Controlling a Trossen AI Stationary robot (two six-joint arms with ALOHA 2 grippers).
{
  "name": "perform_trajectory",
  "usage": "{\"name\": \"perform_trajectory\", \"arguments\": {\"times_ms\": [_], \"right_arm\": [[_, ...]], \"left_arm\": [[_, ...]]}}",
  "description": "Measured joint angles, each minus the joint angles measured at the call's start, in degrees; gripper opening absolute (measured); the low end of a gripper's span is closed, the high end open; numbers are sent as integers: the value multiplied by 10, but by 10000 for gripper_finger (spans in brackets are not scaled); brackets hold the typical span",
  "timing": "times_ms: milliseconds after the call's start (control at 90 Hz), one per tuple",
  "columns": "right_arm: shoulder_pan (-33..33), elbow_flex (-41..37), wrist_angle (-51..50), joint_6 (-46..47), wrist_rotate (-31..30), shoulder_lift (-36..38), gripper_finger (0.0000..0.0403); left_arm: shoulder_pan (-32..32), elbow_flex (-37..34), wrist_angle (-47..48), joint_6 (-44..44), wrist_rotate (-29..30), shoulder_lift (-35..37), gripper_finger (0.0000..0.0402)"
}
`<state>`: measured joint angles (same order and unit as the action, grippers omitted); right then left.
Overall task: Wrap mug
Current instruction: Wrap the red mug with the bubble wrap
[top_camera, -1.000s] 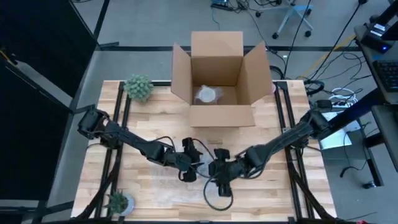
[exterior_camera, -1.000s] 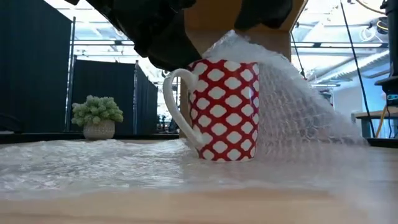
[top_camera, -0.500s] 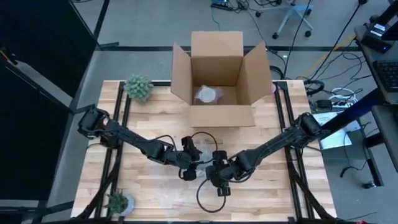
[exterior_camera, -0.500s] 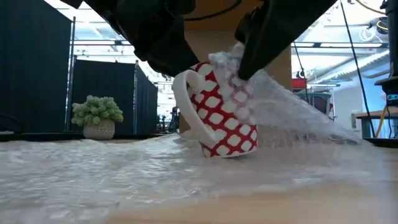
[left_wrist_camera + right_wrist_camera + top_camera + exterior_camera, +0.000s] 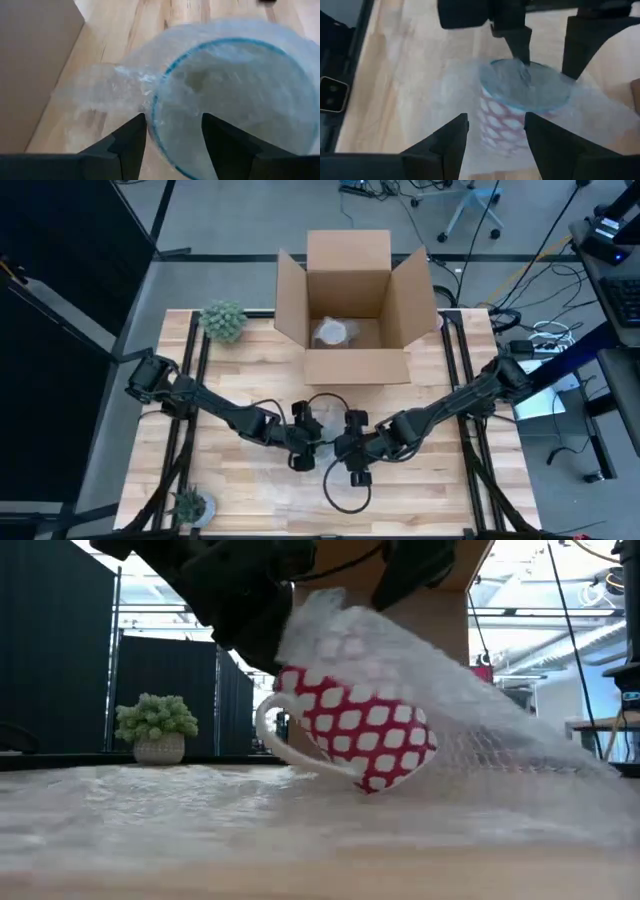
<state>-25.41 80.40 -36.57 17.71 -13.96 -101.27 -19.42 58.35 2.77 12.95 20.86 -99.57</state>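
Red-and-white mug point(image 5: 355, 730) sits mid-bench, tipped, mouth up toward both tools, bubble wrap point(image 5: 480, 745) draped over it. Left tool point(image 5: 303, 442) pinches the covered rim; right tool point(image 5: 352, 462) hovers open, equally near.

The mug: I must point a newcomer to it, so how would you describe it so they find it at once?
Start at the open cardboard box at the table's far edge, then come toward the near side to where the two arms meet. There, on a clear bubble wrap sheet, the mug lies tilted with wrap draped over its top. It alone is red with white diamonds and a white handle; the two plants stand at the left corners.
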Motion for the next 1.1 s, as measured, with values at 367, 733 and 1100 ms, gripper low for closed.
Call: {"name": "perform_trajectory", "arguments": {"times_ms": [367, 733, 1100], "right_arm": [[-5, -1, -25, 46, -12, -23, 185], [-47, -110, 69, 207, -81, -24, 185], [-57, -247, 219, 269, -107, -24, 185]], "left_arm": [[0, 23, -8, 0, -14, 2, 180], [-1, 23, -43, 2, -65, 2, 180], [7, 23, -71, 15, -89, -2, 180]]}}
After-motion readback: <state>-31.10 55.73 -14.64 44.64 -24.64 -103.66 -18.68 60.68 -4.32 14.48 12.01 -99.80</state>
